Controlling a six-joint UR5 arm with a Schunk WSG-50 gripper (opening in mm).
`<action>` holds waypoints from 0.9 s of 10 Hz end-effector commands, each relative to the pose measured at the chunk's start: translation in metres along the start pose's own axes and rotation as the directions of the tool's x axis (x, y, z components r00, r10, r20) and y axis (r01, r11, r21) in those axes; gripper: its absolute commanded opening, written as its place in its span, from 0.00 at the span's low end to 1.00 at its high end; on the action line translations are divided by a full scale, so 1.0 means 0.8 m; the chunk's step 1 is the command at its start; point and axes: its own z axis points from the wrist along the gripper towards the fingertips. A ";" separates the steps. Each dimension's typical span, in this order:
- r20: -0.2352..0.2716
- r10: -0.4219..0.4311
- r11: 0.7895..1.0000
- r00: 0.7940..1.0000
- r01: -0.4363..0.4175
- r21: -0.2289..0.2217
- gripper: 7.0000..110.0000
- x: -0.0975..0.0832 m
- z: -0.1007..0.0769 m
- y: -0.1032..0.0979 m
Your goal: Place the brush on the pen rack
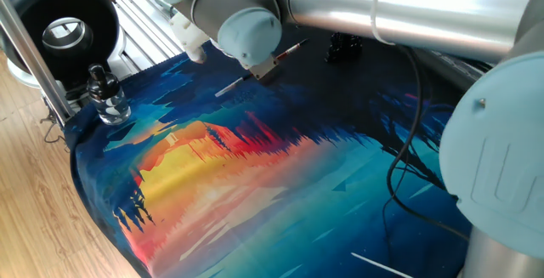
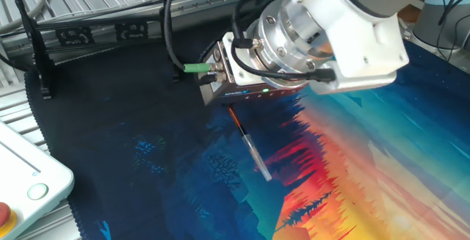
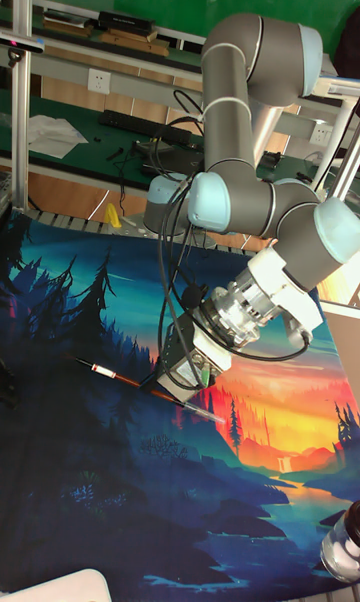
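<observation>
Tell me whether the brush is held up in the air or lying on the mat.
In the air. The gripper is shut on the brush, which slants clear of the mat, not yet on the pen rack.

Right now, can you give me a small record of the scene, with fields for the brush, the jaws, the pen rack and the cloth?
brush: held near its middle, tilted, above the mat
gripper: jaws shut on the brush
pen rack: black, at the far dark edge, nothing on it
mat: printed sunset landscape
glass bottle: at mat corner
</observation>
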 end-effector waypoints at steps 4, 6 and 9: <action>0.159 0.175 0.978 0.972 -0.154 -0.141 0.00 -0.055 -0.008 0.035; 0.116 0.109 0.992 0.987 -0.101 -0.077 0.00 -0.037 -0.003 0.021; 0.067 0.090 0.994 0.994 -0.086 -0.061 0.00 -0.021 -0.002 0.017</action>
